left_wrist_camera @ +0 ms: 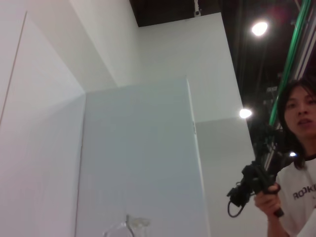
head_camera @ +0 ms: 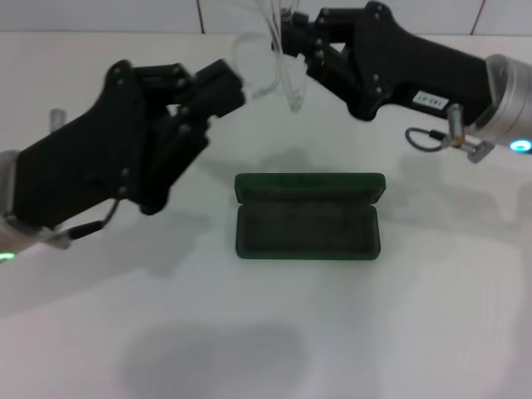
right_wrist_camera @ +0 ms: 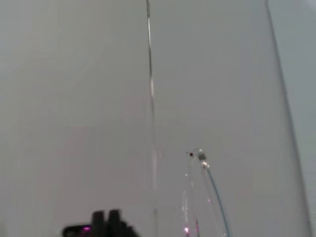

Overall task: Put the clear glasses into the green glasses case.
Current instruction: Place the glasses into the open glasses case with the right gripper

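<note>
The clear glasses (head_camera: 264,62) hang in the air above the far part of the table, held between both arms. My left gripper (head_camera: 235,90) is shut on the clear rim of the glasses. From the right side my right gripper (head_camera: 287,40) is shut on the frame. The left wrist view shows a small piece of the clear glasses (left_wrist_camera: 131,224), and the right wrist view shows a curved clear arm (right_wrist_camera: 210,197). Below them the green glasses case (head_camera: 307,229) lies open on the table, its lid (head_camera: 309,184) tilted back and its inside bare.
The white table (head_camera: 416,332) spreads around the case, and a white tiled wall (head_camera: 125,17) stands behind it. In the left wrist view a person (left_wrist_camera: 296,148) holding a black device stands off to the side.
</note>
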